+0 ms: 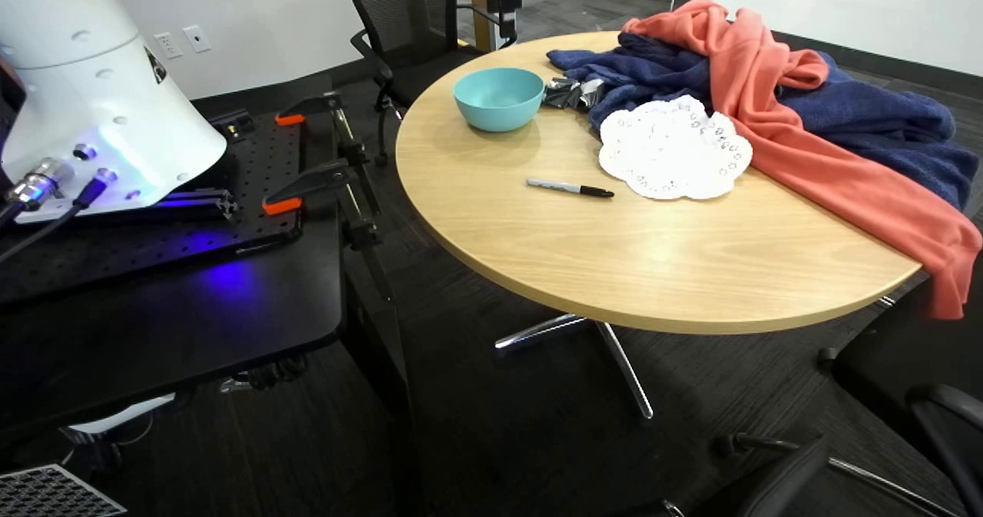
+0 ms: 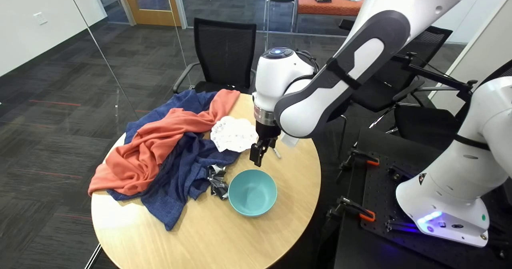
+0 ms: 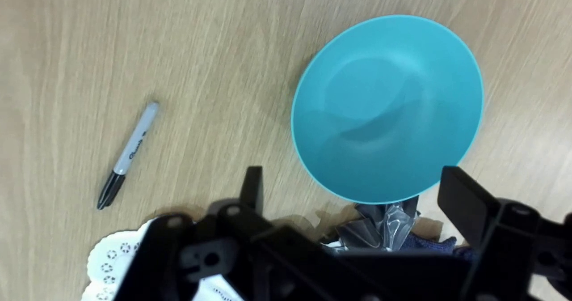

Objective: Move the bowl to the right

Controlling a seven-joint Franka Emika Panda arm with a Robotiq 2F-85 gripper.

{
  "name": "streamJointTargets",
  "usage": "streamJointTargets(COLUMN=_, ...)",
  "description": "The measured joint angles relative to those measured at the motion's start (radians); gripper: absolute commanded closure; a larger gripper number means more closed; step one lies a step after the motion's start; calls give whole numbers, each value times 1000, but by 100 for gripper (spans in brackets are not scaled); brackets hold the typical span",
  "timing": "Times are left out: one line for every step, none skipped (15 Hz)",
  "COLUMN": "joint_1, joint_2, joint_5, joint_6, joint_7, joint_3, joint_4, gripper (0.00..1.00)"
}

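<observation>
I can see a marker (image 1: 570, 188) near a white doily (image 1: 672, 150) on the table (image 1: 614, 263), coral cloth (image 1: 845, 187) lying over navy cloth (image 1: 875, 121).

The gripper (image 3: 351, 175) stands spread at bottom; teal bowl (image 3: 387, 108) upper right, marker (image 3: 129, 153) left, seemingly a doily (image 3: 107, 265) lower left.

Definitely getting office vibes here: black mesh-back chairs (image 2: 225, 49), dark gray carpet (image 2: 48, 117), a see-through glass wall (image 2: 224, 11), a wood-framed door (image 2: 158, 18), plus 1 round wooden table (image 2: 192, 241).
</observation>
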Motion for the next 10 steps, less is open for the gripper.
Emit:
streamJointTargets(joint_1=-4, joint_2=24, joint_5=0, joint_6=18, joint_7=-3, joint_3=0, joint_4=6, gripper=0)
streamJointTargets(joint_1=-8, joint_2=48, joint_5=2, joint_6=29, joint_7=-14, joint_3=0, joint_4=15, gripper=0)
streamJointTargets(joint_1=-12, joint_2=72, joint_5=6, joint_6=33, joint_7=-20, joint_3=0, joint_4=25, gripper=0)
streamJointTargets(joint_1=-17, joint_2=97, joint_5=8, joint_6=34, joint_7=-27, joint_3=1, joint_4=38, gripper=0)
streamJointTargets(joint_1=-21, joint_2=121, joint_5=11, joint_6=34, joint_7=-34, joint_3=1, joint_4=52, gripper=0)
streamJointTargets(joint_1=-24, joint_2=146, joint_5=11, joint_6=34, joint_7=-35, joint_3=1, joint_4=66, gripper=0)
streamJointTargets(joint_1=-27, joint_2=171, joint_5=11, joint_6=34, joint_7=-35, joint_3=2, joint_4=81, gripper=0)
streamJointTargets(joint_1=-30, joint_2=196, joint_5=11, joint_6=34, joint_7=-35, joint_3=3, joint_4=97, gripper=0)
streamJointTargets(joint_1=-31, joint_2=220, joint_5=11, joint_6=34, joint_7=-35, joint_3=3, joint_4=112, gripper=0)
streamJointTargets(joint_1=-32, joint_2=244, joint_5=11, joint_6=34, joint_7=-35, joint_3=3, joint_4=128, gripper=0)
